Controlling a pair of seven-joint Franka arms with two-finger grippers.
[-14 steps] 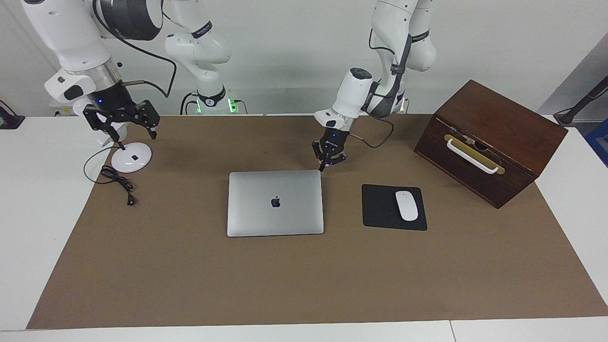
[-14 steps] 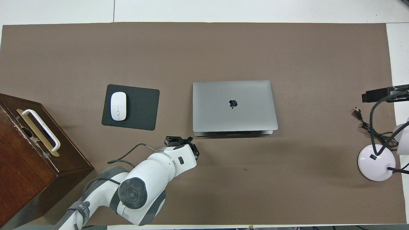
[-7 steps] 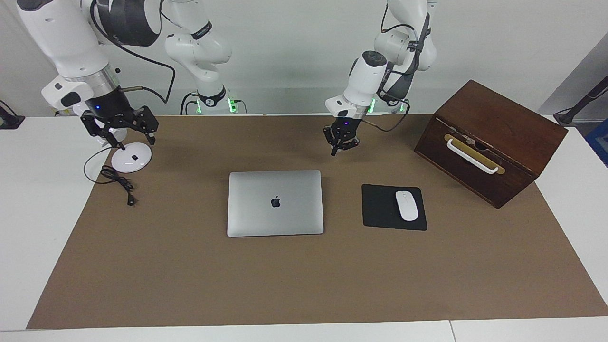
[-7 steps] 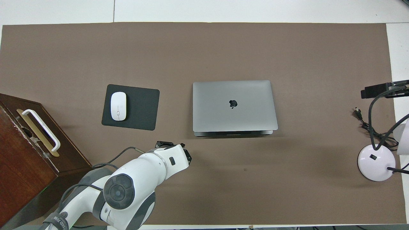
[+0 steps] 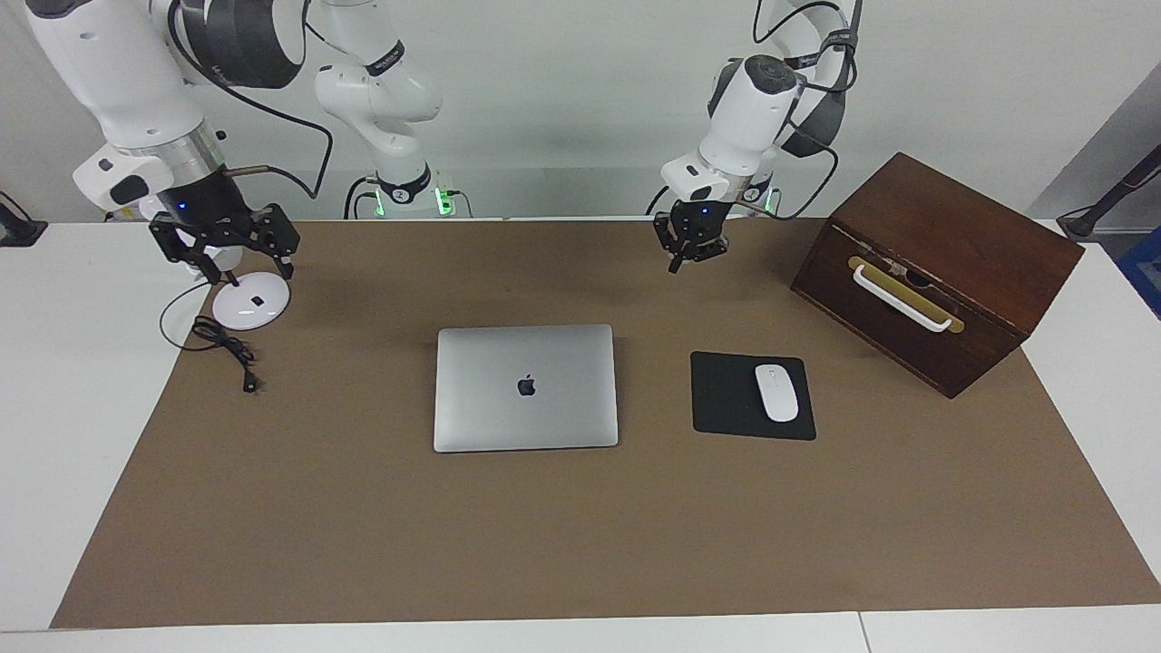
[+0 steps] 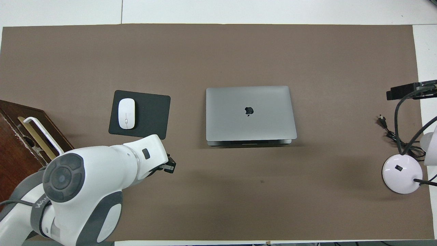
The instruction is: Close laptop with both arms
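The silver-grey laptop [image 5: 526, 385] lies in the middle of the brown mat with its lid down flat and the apple logo facing up. It also shows in the overhead view [image 6: 251, 112]. My left gripper [image 5: 691, 250] hangs in the air over bare mat, apart from the laptop; in the overhead view its wrist hides most of it [image 6: 168, 166]. My right gripper [image 5: 225, 247] is open and empty, up in the air beyond the white lamp base [image 5: 247, 307].
A black mousepad [image 5: 726, 394] with a white mouse [image 5: 776, 392] lies beside the laptop toward the left arm's end. A brown wooden box [image 5: 934, 272] with a white handle stands past it. A black cable [image 5: 227, 349] lies by the lamp base.
My left gripper has risen from the laptop's corner and drawn back toward its base. The right gripper has shifted slightly. The laptop has stayed shut and still.
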